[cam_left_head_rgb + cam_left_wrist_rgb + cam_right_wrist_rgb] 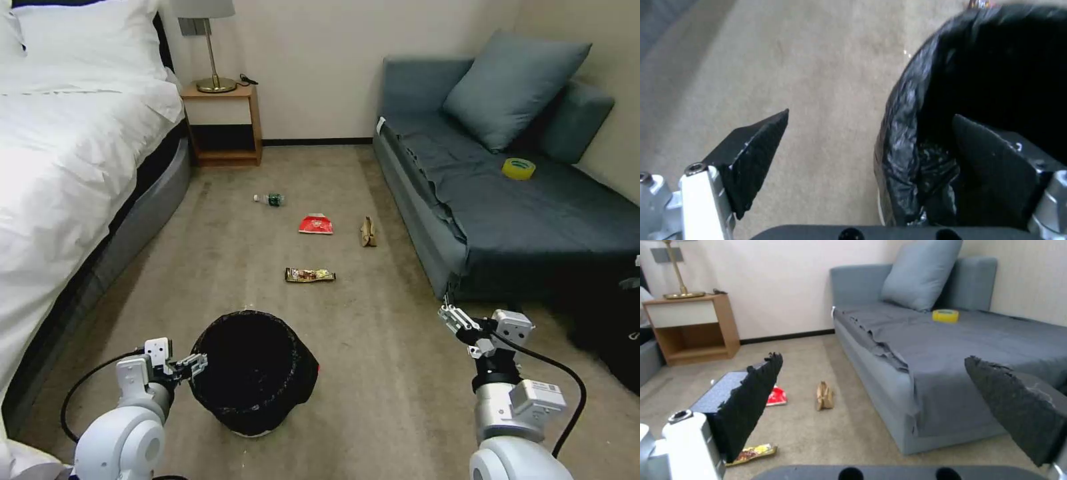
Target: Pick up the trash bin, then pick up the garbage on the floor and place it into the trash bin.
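Left gripper [192,364]: spread, straddling the near-left rim of the trash bin; in the left wrist view one finger [991,166] sits inside the liner, the other [746,160] outside over carpet, not yet pinching.
Trash bin [257,373]: small round bin lined with crinkly black plastic, pale base, standing on the beige carpet floor [373,373] just before the robot.
Right gripper [460,321]: spread and empty, held over the carpet near the sofa corner, well apart from the bin.
Garbage, near to far: dark brown-gold wrapper [310,275]; red snack packet [316,225] and crumpled tan paper bag [368,231] beyond it; clear bottle with green label [270,199] farthest, all lying apart on the floor.
Risk: the fingers may close on slack liner alone, judged from the loose folds at the rim [907,140]; the bag could pull free or the bin tilt and drop when lifted.
Left wrist view adds: which finger is inside the rim, unclear from the head view.
Right wrist view adds: the wrapper [753,452], packet [777,396] and paper bag [824,399] seen low across the floor beside the grey-blue fabric sofa [951,353].
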`<state>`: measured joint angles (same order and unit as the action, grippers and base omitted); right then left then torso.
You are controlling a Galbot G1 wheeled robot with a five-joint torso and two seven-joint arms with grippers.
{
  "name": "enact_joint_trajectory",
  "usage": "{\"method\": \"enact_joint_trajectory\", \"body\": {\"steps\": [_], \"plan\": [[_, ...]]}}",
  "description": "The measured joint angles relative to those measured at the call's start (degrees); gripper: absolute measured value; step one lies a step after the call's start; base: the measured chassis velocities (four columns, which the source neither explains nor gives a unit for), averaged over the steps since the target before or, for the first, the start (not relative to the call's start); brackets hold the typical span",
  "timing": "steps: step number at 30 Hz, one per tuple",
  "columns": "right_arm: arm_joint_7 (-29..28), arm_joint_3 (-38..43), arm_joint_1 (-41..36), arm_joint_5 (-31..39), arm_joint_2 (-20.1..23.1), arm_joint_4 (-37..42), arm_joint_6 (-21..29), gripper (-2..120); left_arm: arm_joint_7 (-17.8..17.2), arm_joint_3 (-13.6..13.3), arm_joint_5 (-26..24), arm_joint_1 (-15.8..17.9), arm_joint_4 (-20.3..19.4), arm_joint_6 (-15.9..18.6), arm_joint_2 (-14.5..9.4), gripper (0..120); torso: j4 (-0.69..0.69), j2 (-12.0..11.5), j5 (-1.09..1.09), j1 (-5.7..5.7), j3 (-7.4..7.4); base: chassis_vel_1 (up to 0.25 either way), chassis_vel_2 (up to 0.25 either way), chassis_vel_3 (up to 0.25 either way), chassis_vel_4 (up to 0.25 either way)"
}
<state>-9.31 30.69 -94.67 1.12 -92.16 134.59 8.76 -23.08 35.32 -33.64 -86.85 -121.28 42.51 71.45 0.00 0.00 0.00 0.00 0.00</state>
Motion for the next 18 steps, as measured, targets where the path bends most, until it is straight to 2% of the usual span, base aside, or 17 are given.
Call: {"method": "enact_joint_trajectory", "body": {"steps": [6,13,16,18], "plan": [[0.1,-0.1,0.9,-0.1,0.0,-1.0,0.0,100,0.2,-0.8,-2.2,1.4,2.8,-0.1,0.4,99,0.00,0.0,0.00,0.00,0.00,0.000,0.000,0.000,0.000],[0.1,-0.4,1.8,-0.1,0.0,-1.7,0.0,100,0.2,-1.0,-2.9,1.8,4.4,-0.2,0.5,98,0.00,0.0,0.00,0.00,0.00,0.000,0.000,0.000,0.000],[0.1,-0.5,2.1,-0.2,0.0,-2.1,0.0,100,0.2,-0.9,-3.6,1.8,4.8,-0.3,0.5,97,0.00,0.0,0.00,0.00,0.00,0.000,0.000,0.000,0.000],[0.1,-0.5,2.3,-0.2,0.0,-2.2,-0.1,100,0.2,-0.9,-4.3,1.9,5.1,-0.3,0.5,91,0.00,0.0,0.00,0.00,0.00,0.000,0.000,0.000,0.000]]}}
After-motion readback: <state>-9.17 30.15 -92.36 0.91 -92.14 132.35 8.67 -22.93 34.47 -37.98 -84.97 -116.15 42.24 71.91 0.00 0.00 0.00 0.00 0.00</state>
